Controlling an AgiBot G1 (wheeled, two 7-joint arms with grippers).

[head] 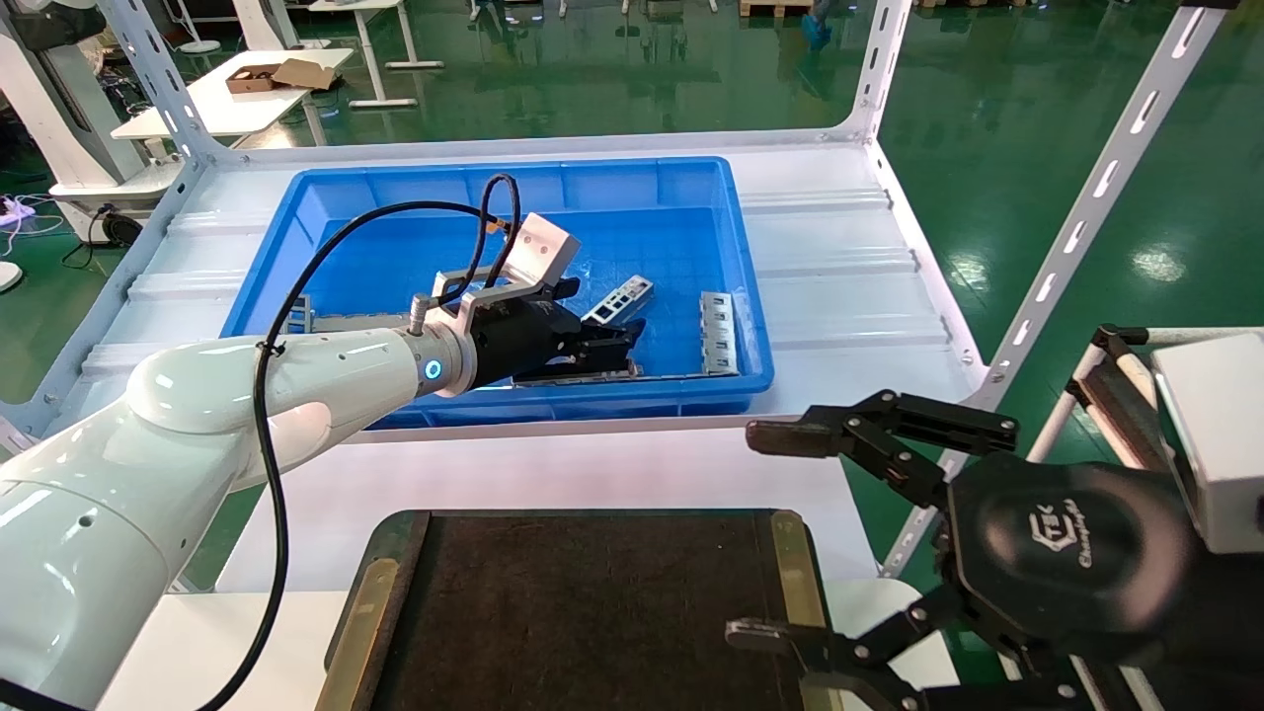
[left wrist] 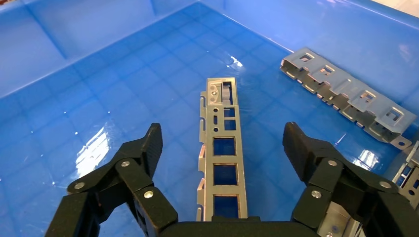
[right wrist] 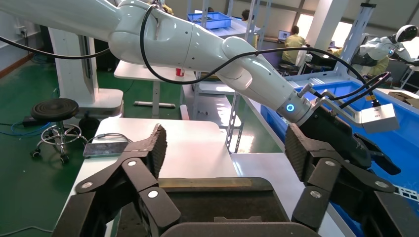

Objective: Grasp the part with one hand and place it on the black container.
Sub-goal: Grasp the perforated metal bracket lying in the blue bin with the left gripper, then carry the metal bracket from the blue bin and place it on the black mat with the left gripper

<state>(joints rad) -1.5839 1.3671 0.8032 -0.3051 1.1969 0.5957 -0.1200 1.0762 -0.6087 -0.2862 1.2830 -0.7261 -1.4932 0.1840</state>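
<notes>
The part (head: 619, 300) is a slim light-grey ladder-like bar lying flat on the floor of the blue bin (head: 513, 186). In the left wrist view the part (left wrist: 223, 148) runs lengthwise between my two spread fingers. My left gripper (head: 602, 334) is open inside the bin, just over the part's near end (left wrist: 223, 132), holding nothing. The black container (head: 592, 592) lies flat at the front of the table with olive strips on its sides. My right gripper (head: 755, 533) is open and empty beside the container's right edge, and in its own view (right wrist: 225, 136) it looks across the container (right wrist: 217, 197).
A wider grey tabbed plate (head: 719, 331) lies at the bin's right wall, also in the left wrist view (left wrist: 346, 94). Another grey piece (head: 331, 321) lies at the bin's left. White perforated shelf posts (head: 1086, 197) stand at the right.
</notes>
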